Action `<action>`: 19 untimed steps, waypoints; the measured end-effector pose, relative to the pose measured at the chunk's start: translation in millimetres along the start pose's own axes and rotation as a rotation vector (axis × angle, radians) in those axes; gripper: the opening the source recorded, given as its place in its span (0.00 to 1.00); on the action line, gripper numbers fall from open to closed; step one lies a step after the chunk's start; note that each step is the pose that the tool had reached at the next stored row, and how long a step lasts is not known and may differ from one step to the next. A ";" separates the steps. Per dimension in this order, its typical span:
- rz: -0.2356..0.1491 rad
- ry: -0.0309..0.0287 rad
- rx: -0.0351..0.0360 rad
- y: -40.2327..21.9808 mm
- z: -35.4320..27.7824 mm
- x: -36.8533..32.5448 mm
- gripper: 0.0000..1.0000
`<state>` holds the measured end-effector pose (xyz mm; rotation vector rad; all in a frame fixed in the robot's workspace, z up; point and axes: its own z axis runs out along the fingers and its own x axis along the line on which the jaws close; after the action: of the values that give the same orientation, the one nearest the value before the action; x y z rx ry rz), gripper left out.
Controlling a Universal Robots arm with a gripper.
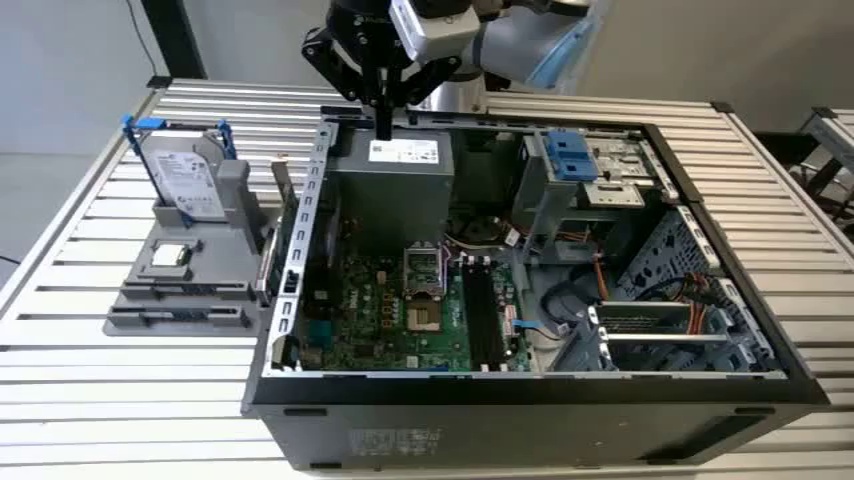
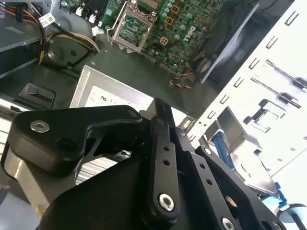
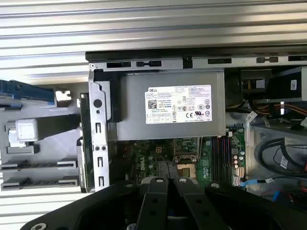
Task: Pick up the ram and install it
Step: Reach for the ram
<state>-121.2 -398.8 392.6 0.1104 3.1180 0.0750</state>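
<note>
Item: gripper (image 1: 384,126), black, fingers pressed together with nothing between them, hanging over the rear rim of the open computer case (image 1: 534,385), above the grey power supply (image 1: 394,190).

Item: ram (image 1: 280,225), thin dark-green stick standing on edge in the grey holder (image 1: 180,300), just beside the case's outer wall (in the first wrist view it shows as a narrow strip (image 3: 84,143) along that wall). Well apart from the gripper.

Item: hard drive (image 1: 180,180), silver with a blue bracket, upright on the same holder; small square chip (image 1: 168,255) below it.

Item: white label (image 3: 178,104) on the power supply, bearing small print and certification marks.

Item: green motherboard (image 1: 387,320) inside the case.

Support: slatted metal table (image 1: 107,400).
</note>
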 end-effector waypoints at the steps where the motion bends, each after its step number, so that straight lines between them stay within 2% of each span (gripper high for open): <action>1: 0.000 0.0000 0.0000 0.0 0.0 0.0 0.00; 12: 0.000 -0.0001 0.0000 0.0 0.0 0.3 0.00; 19: 0.000 0.0000 0.0000 -0.6 -0.2 9.2 0.00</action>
<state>-130.4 -398.8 392.6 0.1100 3.1180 0.0750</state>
